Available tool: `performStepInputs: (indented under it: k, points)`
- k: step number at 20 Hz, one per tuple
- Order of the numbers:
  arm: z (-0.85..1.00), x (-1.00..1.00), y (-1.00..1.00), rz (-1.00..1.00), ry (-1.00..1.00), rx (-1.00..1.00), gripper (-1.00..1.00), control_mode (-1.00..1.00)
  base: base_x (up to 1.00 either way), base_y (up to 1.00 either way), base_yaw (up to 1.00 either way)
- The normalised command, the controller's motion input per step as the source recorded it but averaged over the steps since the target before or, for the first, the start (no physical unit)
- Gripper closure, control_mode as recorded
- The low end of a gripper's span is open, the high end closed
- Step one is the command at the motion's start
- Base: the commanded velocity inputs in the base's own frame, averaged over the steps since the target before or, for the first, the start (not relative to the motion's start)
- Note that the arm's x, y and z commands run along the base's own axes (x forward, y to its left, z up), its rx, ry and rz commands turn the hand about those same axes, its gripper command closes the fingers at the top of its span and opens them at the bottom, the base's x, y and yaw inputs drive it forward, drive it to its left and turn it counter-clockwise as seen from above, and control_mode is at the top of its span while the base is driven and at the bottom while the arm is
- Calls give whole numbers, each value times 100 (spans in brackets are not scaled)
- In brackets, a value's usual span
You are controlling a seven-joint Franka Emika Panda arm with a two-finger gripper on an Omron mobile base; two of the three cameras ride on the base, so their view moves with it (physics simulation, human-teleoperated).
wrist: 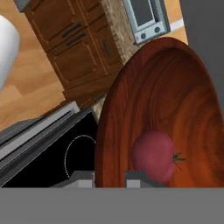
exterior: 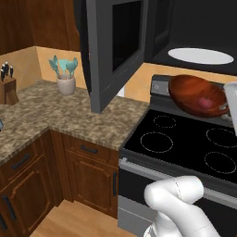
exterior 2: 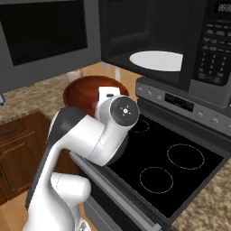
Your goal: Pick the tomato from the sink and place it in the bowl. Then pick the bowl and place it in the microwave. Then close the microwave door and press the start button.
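Held aloft over the stove (exterior: 185, 148), tilted, below and in front of the open microwave (exterior 2: 153, 40): the bowl (exterior: 196, 96), with the tomato (wrist: 154, 156) inside, rolled down toward the low side of the wall next to the gripper (wrist: 109, 177). Fingers clamped on the bowl's rim, one tip outside the wall and one inside, just beside the tomato. Probably stiff and light, of wooden look, but glossy, so likely slippery under a narrow pinch at one edge; wide and shallow, hence prone to swing or tip around that single hold. Tomato small, round, loose, free to roll; a steeper tilt could spill it over the low rim. Best kept by the rim as now, levelled before going in, and moved slowly. Ahead: the white plate (exterior 2: 156, 60) inside the cavity, bare, with the door (exterior: 115, 44) swung wide to the left. Clearance under the cavity roof hard to judge from here.
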Motion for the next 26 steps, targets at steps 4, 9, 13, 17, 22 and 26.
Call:
performStepInputs:
  k: [4,9,13,17,22,26]
  points:
    - [36,-9,14,-37,-15,-2,100,-100,0,0,0]
    - [30,0,2,-57,1,-4,100,-100,0,0,0]
    - [51,-6,0,-28,-10,-1,100,-100,0,0,0]
    - [57,13,0,-20,-1,0,100,-100,0,0,0]
    - [60,39,0,-17,0,0,100,-100,0,0,0]
    - [43,48,0,-10,1,0,100,-100,0,0,0]
